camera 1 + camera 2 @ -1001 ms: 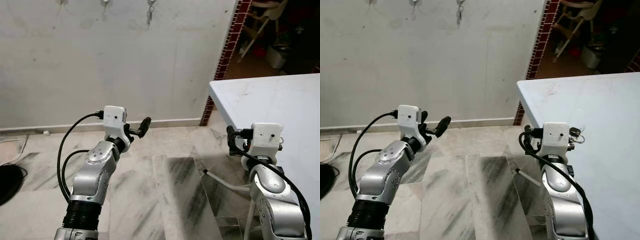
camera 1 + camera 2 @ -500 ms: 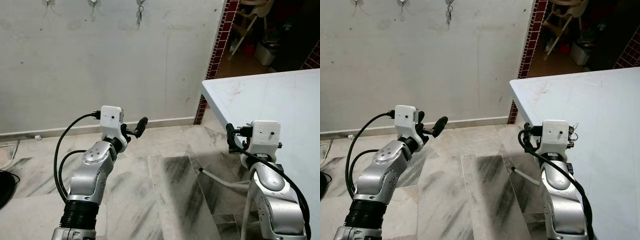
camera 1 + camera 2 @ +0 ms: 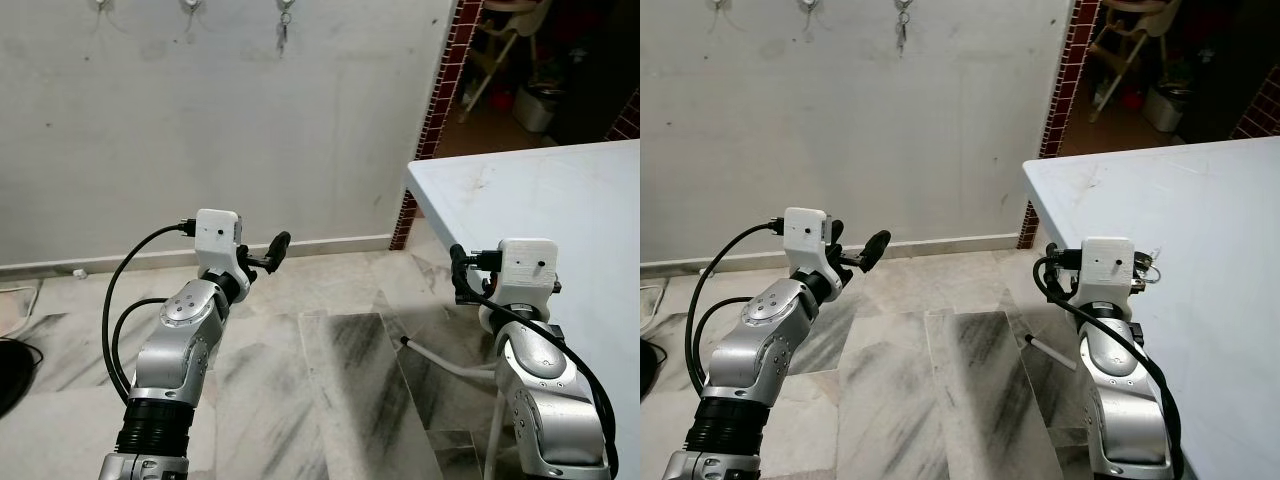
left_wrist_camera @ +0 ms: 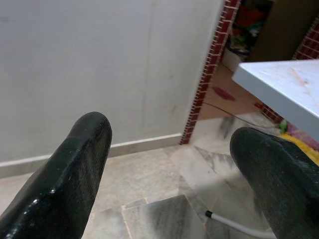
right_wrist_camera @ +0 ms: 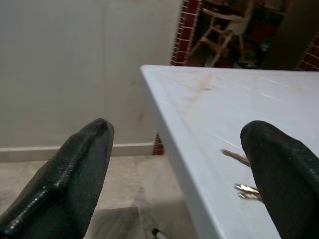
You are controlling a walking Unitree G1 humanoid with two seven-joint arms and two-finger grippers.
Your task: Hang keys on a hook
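Left claw (image 4: 164, 169): held out over the marble floor (image 3: 340, 380), fingers spread wide, nothing between them.
Hooks (image 3: 190, 6): row high on the white wall (image 3: 200, 120), well apart from both claws; one already carries a hanging key (image 3: 283, 28).
Right claw (image 5: 184, 174): at the near edge of the counter (image 5: 239, 109), fingers wide apart, empty.
Keys (image 5: 244, 186): lying flat on the counter just beside my right finger, near the edge; not yet touched.
Handling, my guess: light, hard metal, thin and low on a smooth top, likely to skid or slip from a pinch.
Where to take hold: across the bunch at the ring, leaving the ring's loop free for the hook.
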